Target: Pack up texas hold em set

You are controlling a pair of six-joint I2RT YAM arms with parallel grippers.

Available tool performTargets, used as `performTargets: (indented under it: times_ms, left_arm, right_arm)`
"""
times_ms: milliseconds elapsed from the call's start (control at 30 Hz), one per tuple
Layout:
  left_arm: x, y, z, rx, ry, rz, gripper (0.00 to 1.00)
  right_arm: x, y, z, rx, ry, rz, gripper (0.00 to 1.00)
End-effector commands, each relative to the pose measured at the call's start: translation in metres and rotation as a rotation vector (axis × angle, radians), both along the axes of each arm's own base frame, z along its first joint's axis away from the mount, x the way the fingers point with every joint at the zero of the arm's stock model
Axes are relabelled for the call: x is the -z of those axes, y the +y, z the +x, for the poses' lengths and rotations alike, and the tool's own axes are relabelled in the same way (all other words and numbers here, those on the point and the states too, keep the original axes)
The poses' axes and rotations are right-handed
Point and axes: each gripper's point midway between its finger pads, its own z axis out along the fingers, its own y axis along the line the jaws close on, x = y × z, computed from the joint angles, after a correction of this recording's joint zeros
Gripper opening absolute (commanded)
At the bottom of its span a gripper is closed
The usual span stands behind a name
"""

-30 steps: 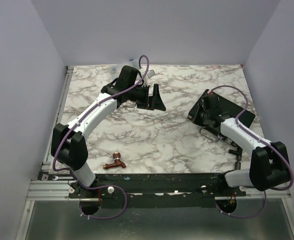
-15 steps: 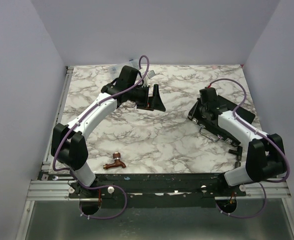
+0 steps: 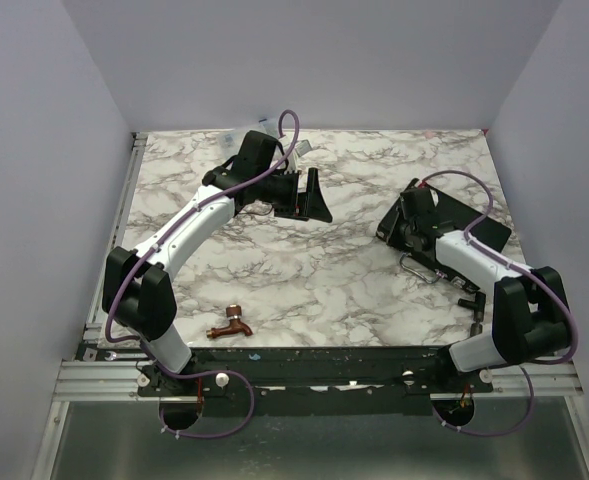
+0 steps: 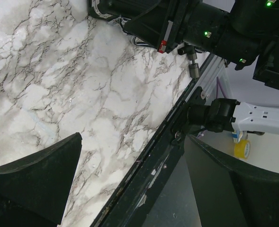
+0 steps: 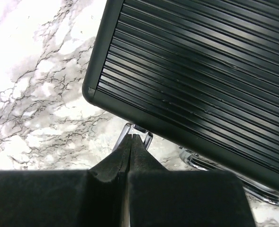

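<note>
As right fingers (image 5: 110,172) meet, black case (image 5: 201,71) lies just beyond.

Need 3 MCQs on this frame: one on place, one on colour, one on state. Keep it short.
1. Where does the copper faucet lie?
A) near edge of the table, left side
B) on top of the case
C) far right corner

2. What colour is the lid of the case?
A) silver
B) black
C) blue

3. How is the left gripper?
A) shut on a chip
B) shut, empty
C) open, empty

Answers:
1 A: the top view shows it at the near edge on the left.
2 B: the right wrist view shows a ribbed black lid.
3 C: the left wrist view shows its jaws wide apart with nothing between them.
</note>
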Motion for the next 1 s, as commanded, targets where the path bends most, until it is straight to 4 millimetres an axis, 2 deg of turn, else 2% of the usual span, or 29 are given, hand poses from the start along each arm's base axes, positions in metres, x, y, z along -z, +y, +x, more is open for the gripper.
performTargets:
  times_ms: [0, 300, 533, 667, 767, 900, 967]
  left_arm:
    - [-0.007, -0.005, 0.0, 0.022, -0.021, -0.014, 0.89]
    - [-0.007, -0.005, -0.001, 0.023, -0.022, -0.012, 0.89]
    - [-0.009, -0.005, -0.001, 0.025, -0.025, -0.016, 0.89]
    - [-0.01, -0.005, -0.002, 0.025, -0.026, -0.016, 0.89]
    - [-0.01, -0.005, -0.002, 0.024, -0.028, -0.015, 0.89]
    - [-0.012, -0.005, -0.003, 0.026, -0.03, -0.02, 0.89]
    - [-0.014, -0.005, -0.003, 0.027, -0.033, -0.024, 0.89]
  right_arm:
    - [0.021, 0.004, -0.019, 0.009, 0.055, 0.052, 0.01]
    - [0.058, -0.001, -0.038, 0.043, 0.116, 0.048, 0.01]
    - [0.048, -0.007, -0.033, 0.049, 0.09, 0.015, 0.01]
    - [0.054, -0.014, -0.034, 0.064, 0.094, -0.018, 0.01]
    - [0.064, -0.02, -0.04, 0.104, 0.094, -0.027, 0.06]
    - [0.058, -0.025, -0.037, 0.158, 0.046, -0.017, 0.24]
    - [0.057, -0.027, -0.038, 0.209, 0.036, 0.002, 0.3]
